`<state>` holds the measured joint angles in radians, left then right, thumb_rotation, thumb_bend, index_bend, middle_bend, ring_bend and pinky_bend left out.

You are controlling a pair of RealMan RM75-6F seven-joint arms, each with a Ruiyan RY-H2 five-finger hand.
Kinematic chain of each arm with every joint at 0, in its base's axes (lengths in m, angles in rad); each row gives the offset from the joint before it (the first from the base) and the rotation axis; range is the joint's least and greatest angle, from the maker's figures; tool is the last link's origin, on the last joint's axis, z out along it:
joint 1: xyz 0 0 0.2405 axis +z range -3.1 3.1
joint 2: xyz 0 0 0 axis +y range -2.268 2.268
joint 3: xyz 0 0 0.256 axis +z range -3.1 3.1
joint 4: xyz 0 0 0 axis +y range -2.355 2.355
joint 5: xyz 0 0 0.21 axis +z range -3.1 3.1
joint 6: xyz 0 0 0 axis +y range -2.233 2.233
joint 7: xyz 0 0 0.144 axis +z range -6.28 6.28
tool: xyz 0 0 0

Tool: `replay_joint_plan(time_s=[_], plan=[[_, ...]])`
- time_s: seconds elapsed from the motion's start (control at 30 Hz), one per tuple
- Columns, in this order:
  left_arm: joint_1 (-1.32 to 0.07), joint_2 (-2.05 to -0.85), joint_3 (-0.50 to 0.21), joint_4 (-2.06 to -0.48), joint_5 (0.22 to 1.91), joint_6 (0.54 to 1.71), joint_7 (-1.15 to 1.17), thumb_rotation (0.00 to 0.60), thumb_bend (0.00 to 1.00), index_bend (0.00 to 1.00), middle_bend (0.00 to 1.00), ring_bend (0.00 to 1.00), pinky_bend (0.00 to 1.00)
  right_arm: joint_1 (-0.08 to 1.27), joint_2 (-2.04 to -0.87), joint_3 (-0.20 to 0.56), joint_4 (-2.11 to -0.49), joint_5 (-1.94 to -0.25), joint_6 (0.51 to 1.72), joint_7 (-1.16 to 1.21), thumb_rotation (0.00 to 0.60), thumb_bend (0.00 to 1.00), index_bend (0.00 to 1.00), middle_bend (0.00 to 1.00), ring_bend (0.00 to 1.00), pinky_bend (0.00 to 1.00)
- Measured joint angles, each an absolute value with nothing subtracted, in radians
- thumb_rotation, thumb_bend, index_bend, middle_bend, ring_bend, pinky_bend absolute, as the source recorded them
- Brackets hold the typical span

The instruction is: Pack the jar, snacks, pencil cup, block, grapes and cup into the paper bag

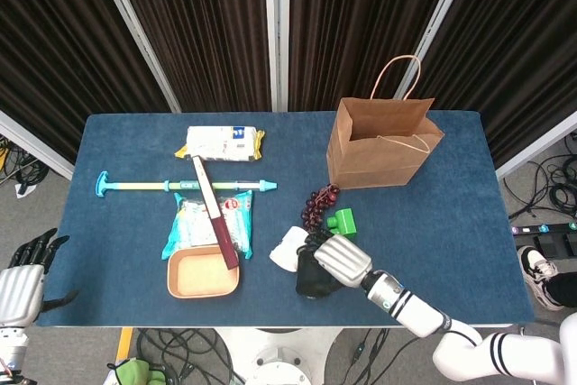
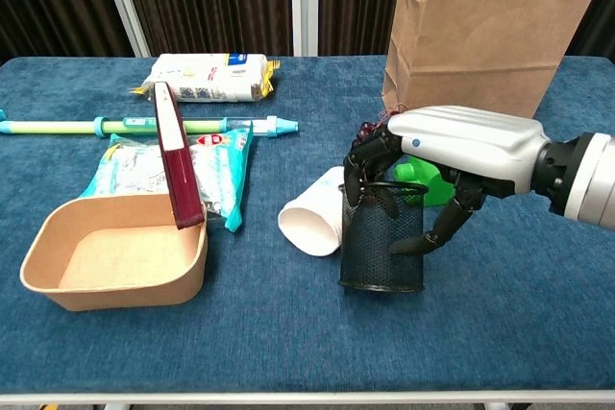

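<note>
We recorded the right robot hand (image 2: 452, 156) closed over the rim of the pencil cup (image 2: 382, 247), fingers hooked over the top and thumb on the near wall, holding it. The pencil cup was tilted in the hand near the front edge, just beside the tipped white cup (image 2: 312, 223). The left robot hand (image 1: 22, 272) hung off the left edge, fingers apart, holding nothing.

We judged the pencil cup light and stiff, its wire mesh giving fair grip but liable to tilt when taken at the rim; a hold across the upper wall suited it. The grapes (image 1: 315, 205) and green block (image 1: 343, 221) lay between it and the paper bag (image 1: 379, 146), which stood open.

The surface was blue cloth; dark curtains closed the room behind.
</note>
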<state>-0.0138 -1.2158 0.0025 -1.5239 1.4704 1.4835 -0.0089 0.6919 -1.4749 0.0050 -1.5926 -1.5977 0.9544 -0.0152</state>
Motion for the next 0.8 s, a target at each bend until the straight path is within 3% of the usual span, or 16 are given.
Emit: replay_joint_plan(time_s=[0.37, 0.8], plan=[[-0.014, -1.219, 0.004, -1.516, 1.475, 1.479, -0.022, 0.6, 0.04, 0.22, 0.17, 0.13, 0.14, 0.668, -1.491, -0.007, -1.577, -1.639, 1.026, -0.015, 0.6, 0.1, 0.56, 0.63, 0.26, 0.19], [-0.017, -1.221, 0.002, -1.515, 1.473, 1.471, -0.023, 0.6, 0.04, 0.22, 0.17, 0.13, 0.14, 0.66, -1.503, 0.023, -1.513, -1.682, 1.113, -0.078, 0.6, 0.19, 0.63, 0.66, 0.29, 0.2]])
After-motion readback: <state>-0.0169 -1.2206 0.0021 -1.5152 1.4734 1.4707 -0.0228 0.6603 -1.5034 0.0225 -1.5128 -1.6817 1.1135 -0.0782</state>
